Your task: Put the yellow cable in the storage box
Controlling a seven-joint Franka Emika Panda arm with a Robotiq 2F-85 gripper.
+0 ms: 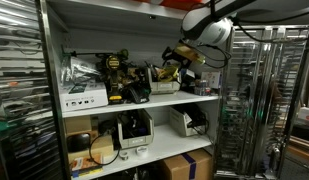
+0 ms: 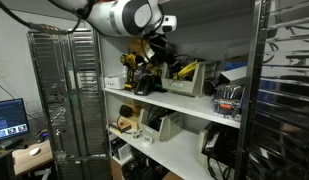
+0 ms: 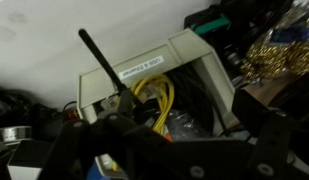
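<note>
Gripper (image 3: 159, 148) nr yellow cable (image 3: 154, 96) in box (image 3: 184, 50), white shelf (image 1: 134, 102).

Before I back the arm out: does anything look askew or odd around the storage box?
A thin black rod leans diagonally across the edge of the storage box, close to the yellow cable. The cable's loops bunch at the box's mouth beside dark cords. The wrist view is too blocked by the gripper to tell whether it lies fully inside.
</note>
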